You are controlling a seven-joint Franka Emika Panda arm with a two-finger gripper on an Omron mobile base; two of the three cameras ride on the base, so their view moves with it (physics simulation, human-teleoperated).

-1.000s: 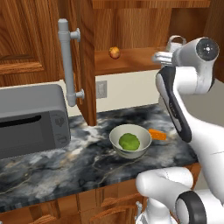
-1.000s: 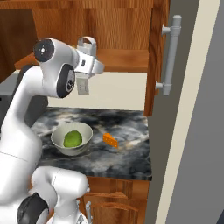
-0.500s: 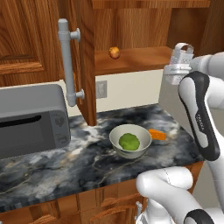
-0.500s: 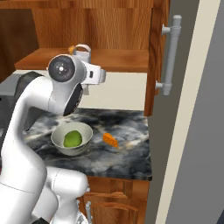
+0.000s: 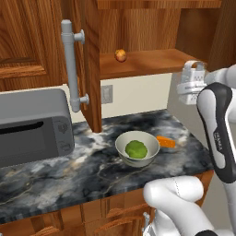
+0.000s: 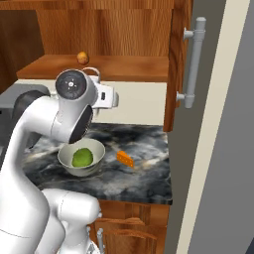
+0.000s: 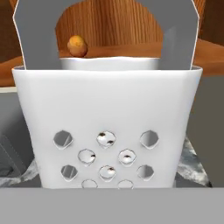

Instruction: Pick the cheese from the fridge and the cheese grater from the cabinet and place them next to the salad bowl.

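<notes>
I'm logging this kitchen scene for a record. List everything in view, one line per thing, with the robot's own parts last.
cheese grater: one, silvery-white, held up off the counter in front of the open cabinet.
cheese: one, orange, on the counter beside the salad bowl.
salad bowl: one, off-white with a green leafy ball, on the counter.
small ball: one, orange-brown, on the cabinet shelf.
cabinet: one, brown wood, door open, grey bar handle.
microwave: one, grey, at the counter's left.
counter: one, dark marbled.
wall outlet: one, pale, under the cabinet.
tool: one, white, carrying the cheese grater.
</notes>
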